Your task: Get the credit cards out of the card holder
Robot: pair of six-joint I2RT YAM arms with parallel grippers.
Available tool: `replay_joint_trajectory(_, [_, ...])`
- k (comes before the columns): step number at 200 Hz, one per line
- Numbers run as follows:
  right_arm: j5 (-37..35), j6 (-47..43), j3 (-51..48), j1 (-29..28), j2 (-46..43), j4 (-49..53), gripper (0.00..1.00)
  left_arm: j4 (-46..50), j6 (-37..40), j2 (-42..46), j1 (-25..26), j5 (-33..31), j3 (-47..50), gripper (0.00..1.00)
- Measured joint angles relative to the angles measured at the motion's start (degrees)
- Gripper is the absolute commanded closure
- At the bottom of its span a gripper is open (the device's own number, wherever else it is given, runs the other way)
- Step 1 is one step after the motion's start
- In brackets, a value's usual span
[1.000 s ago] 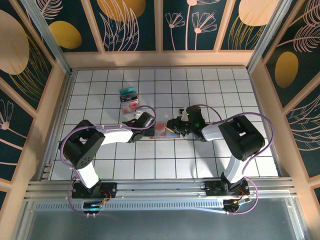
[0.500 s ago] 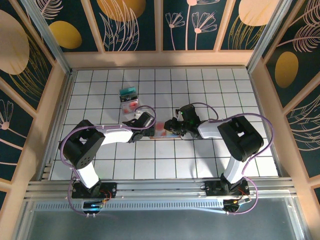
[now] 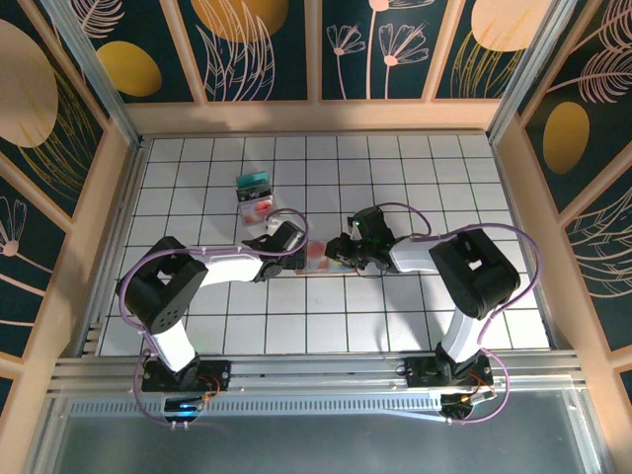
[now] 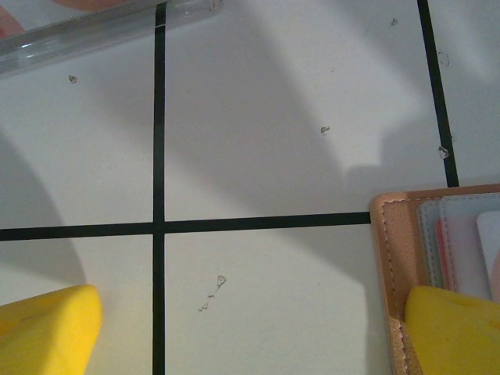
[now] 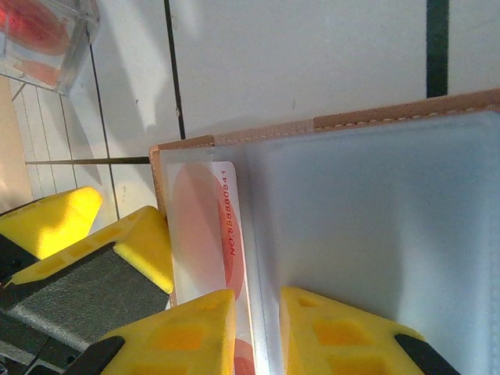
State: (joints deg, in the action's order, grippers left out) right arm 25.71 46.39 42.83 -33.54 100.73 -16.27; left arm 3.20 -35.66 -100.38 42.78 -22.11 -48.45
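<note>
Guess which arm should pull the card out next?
Right, probably. The right gripper, fingers narrowly parted, sits at the white-and-red plastic card inside the pinkish-brown folding card holder. The wide-open left gripper only has one finger over its edge.

Left arm (image 3: 225, 265) and right arm (image 3: 420, 259): white links, black joint housings, purple cables (image 3: 120, 296) looping alongside. Left gripper (image 4: 250, 332) and right gripper (image 5: 258, 316) have yellow wedge fingertips with dark grey backing.

Open pinkish-brown card holder (image 5: 375, 234), red-white card (image 5: 205, 226) inside
</note>
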Motion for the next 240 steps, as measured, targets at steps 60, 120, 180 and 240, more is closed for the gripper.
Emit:
replay_joint_trajectory(60, [1.0,0.0,0.9,-0.5,1.4,-1.2,0.79,-0.2,-0.2,-0.2,0.0,0.3,0.0,0.01])
replay_joint_trajectory(120, [1.4,0.3,0.9,-0.5,1.7,-1.9,0.99,-0.2,-0.5,-0.2,0.0,0.4,0.0,0.01])
replay_joint_trajectory(180, [1.4,-0.1,0.9,0.3,0.6,-1.7,1.0,-0.2,-0.6,-0.2,0.0,0.4,0.0,0.01])
replay_joint_trajectory(240, [0.0,-1.8,-0.2,1.6,-2.9,0.8,1.0,-0.2,-0.6,-0.2,0.0,0.2,0.0,0.01])
